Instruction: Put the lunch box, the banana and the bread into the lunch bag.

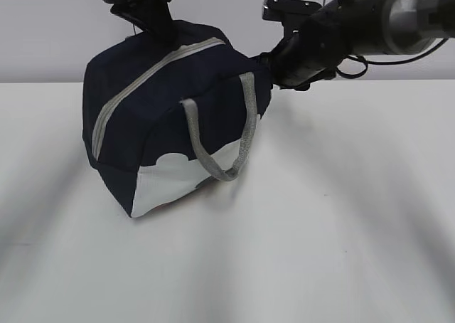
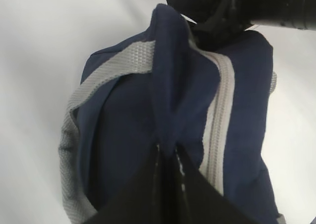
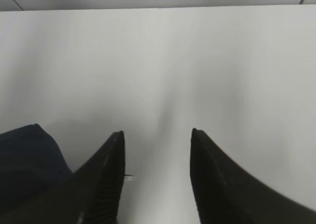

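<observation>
Lunch bag zipped, tilted on table, left end effector pinching it.
I see left end effector clamped on a fold of navy fabric at bag top, beside the grey zipper. Right end effector partly open, holding nothing, just past the bag's far corner. Grey strap handle hangs down the front.

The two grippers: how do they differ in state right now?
The left gripper is shut on a fold of the lunch bag, while the right gripper is open and holds nothing. The left gripper is above the bag's top; the right gripper is by the bag's right end, with bare table between its fingers. Both have black fingers.
</observation>
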Tool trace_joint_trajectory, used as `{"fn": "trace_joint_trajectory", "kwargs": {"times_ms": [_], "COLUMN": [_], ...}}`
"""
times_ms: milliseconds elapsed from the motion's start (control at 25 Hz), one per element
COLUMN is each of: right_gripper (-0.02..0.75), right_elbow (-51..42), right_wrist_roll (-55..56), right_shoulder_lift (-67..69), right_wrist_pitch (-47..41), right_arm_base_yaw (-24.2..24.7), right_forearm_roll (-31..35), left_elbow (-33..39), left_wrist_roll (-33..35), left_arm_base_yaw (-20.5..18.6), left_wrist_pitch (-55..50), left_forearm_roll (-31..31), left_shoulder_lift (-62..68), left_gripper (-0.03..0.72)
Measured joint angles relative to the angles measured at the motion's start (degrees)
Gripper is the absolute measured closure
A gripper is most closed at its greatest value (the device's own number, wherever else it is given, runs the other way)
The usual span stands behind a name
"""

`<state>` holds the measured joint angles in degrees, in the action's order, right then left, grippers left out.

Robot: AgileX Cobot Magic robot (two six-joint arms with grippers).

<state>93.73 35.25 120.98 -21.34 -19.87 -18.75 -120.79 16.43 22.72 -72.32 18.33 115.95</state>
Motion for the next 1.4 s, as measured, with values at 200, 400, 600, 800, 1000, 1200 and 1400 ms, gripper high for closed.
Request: {"fn": "trace_joint_trajectory", "kwargs": {"times_ms": [200,400,600,800,1000,1200,1400], "right_gripper": [0.39,0.389,0.389,0.39,0.39,0.39,0.39], "right_elbow": [0.1,1.97,6.36,11.71,16.39,19.04,19.04], "right_wrist_roll": [-2.16,-3.53,-6.93,-14.03,-19.31,-22.7,-26.69], "right_shoulder_lift": [-2.58,-3.45,-3.58,-3.58,-3.67,-3.82,-4.72], "right_wrist_pitch": [-5.55,-14.3,-26.05,-36.85,-47.14,-48.99,-49.47], "right_arm_base_yaw": [-0.1,-0.1,-0.1,-0.1,-0.1,-0.1,-0.1], "right_forearm_roll": [-1.54,-1.77,-0.57,4.68,8.29,9.33,13.77], "left_elbow": [0.0,0.0,0.0,0.0,-0.12,-0.12,-0.34], "left_wrist_roll": [0.0,0.0,0.0,0.0,0.0,-0.13,-2.36], "left_arm_base_yaw": [0.0,0.0,0.0,0.0,0.0,0.0,0.0], "left_wrist_pitch": [0.0,0.0,0.0,0.0,0.29,0.5,0.6], "left_forearm_roll": [-0.2,-0.46,-1.31,-2.8,-3.04,-3.17,-3.93], "left_shoulder_lift": [0.0,0.0,0.0,0.0,1.62,3.12,3.53], "left_gripper": [0.692,0.692,0.692,0.692,0.692,0.692,0.65]}}
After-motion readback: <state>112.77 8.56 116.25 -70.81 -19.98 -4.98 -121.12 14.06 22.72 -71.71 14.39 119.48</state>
